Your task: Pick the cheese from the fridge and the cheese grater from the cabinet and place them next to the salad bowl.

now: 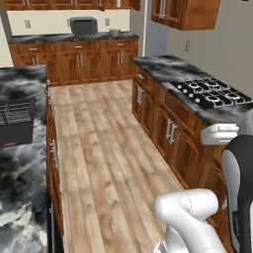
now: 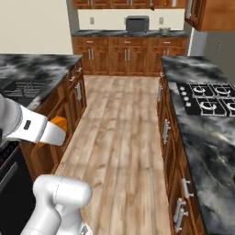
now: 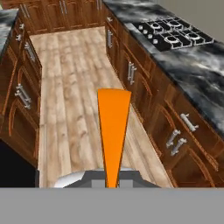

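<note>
Cheese (image 3: 113,131) sits clamped in the tool (image 3: 112,181), carried over the kitchen floor (image 3: 78,87); placing it by the bowl and fetching the grater remain

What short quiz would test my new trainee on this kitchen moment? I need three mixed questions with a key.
1. True or false: the claw is shut on the bright orange cheese wedge.
2. The black gas cooktop sits on: A) the wood plank floor B) the dark marbled counter C) a shelf?
3. Fill in: the grey toaster stands on the ___ counter.
Key: 1 true; 2 B; 3 far.
</note>
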Robot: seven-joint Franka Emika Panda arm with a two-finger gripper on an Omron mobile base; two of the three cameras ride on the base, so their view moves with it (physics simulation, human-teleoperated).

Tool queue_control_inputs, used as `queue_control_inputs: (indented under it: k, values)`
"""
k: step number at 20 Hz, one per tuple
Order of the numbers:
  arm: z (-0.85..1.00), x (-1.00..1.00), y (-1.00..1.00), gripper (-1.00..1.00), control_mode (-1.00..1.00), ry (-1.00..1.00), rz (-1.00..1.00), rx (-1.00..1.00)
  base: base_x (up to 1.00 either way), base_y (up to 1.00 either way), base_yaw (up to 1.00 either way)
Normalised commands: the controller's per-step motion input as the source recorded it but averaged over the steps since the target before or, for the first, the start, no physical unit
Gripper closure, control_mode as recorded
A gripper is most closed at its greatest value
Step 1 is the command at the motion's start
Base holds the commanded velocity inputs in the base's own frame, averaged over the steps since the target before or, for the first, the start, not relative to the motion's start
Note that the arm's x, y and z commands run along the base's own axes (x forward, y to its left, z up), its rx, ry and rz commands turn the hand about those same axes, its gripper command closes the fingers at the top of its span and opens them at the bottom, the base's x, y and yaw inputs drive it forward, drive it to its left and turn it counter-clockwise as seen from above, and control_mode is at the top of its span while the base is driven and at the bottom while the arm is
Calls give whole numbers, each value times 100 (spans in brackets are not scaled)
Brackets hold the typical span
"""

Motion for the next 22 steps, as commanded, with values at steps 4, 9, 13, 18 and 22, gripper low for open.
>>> queue_control_inputs:
  k: [4,9,13,18,22]
  values:
    - [0,0,0,100,100,0,0,0,100,4,21]
    - [0,0,0,100,100,0,0,0,100,0,12]
    - [0,0,0,100,100,0,0,0,100,0,9]
    - [0,0,0,100,100,0,0,0,100,-4,10]
    - [0,0,0,100,100,0,0,0,100,-5,10]
